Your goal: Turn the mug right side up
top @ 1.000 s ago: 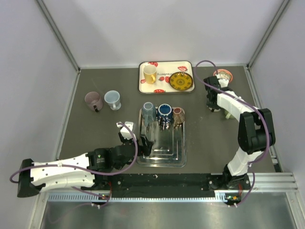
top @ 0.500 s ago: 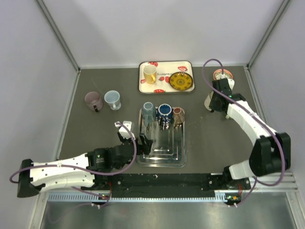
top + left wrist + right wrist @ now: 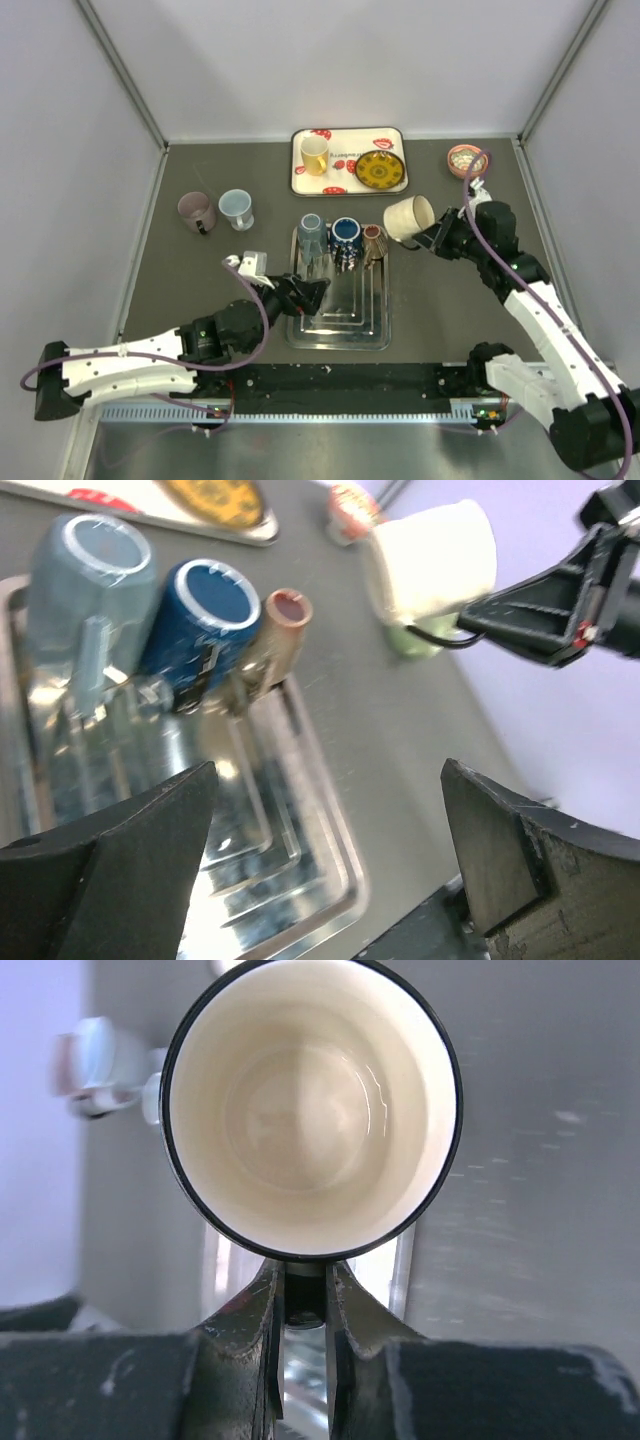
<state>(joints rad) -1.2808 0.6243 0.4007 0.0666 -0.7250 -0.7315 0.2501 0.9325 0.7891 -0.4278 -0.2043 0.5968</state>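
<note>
The right fingers [image 3: 250, 1335] are clamped nearly together on the lower edge of the cream mug [image 3: 310, 1110]; whether they pinch its handle or only its wall I cannot tell. The mug hangs in the air on its side, mouth facing back toward the wrist. It is over the bare surface [image 3: 440, 300], between the far right corner of the metal tray [image 3: 378, 325] and the surface's right edge, so I judge the turn about half made. Its base end is near the small brown cup [image 3: 373, 237] at that corner of the tray. The left fingers [image 3: 130, 840] stand wide apart and empty above the tray's near left part. From where I stand, the worry is that narrow pinch. As the wrist rolls, the mug's weight could twist it in the grip and drop it. A swing leftward could knock the brown cup. Let go before the base sits flat, it could tip over.
</note>
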